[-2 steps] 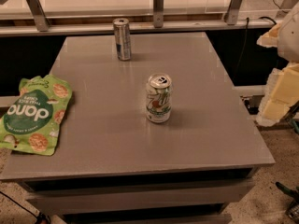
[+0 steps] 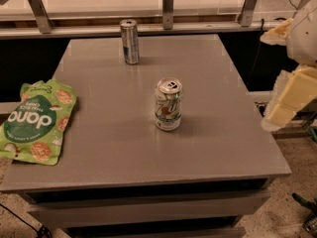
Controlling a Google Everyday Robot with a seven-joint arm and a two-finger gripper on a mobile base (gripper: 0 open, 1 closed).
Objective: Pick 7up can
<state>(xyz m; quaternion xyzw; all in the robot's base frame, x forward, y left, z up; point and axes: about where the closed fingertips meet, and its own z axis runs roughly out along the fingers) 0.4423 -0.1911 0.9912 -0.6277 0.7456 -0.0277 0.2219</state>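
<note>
The 7up can (image 2: 168, 105) stands upright near the middle of the grey table (image 2: 218, 133). It is short and stout, with a white and green label and a silver pull-tab top. My gripper (image 2: 268, 78) is at the right edge of the view, beside and off the table's right side, well apart from the can. Its two cream fingers (image 2: 290, 95) are spread apart and hold nothing. The rest of the arm is cut off by the edge of the view.
A taller, slimmer silver-blue can (image 2: 130, 41) stands at the table's far edge. A green snack bag (image 2: 35, 122) lies flat at the left edge. A railing with metal posts (image 2: 168, 6) runs behind the table.
The gripper has edged slightly left toward the table. The cans and the bag have not moved.
</note>
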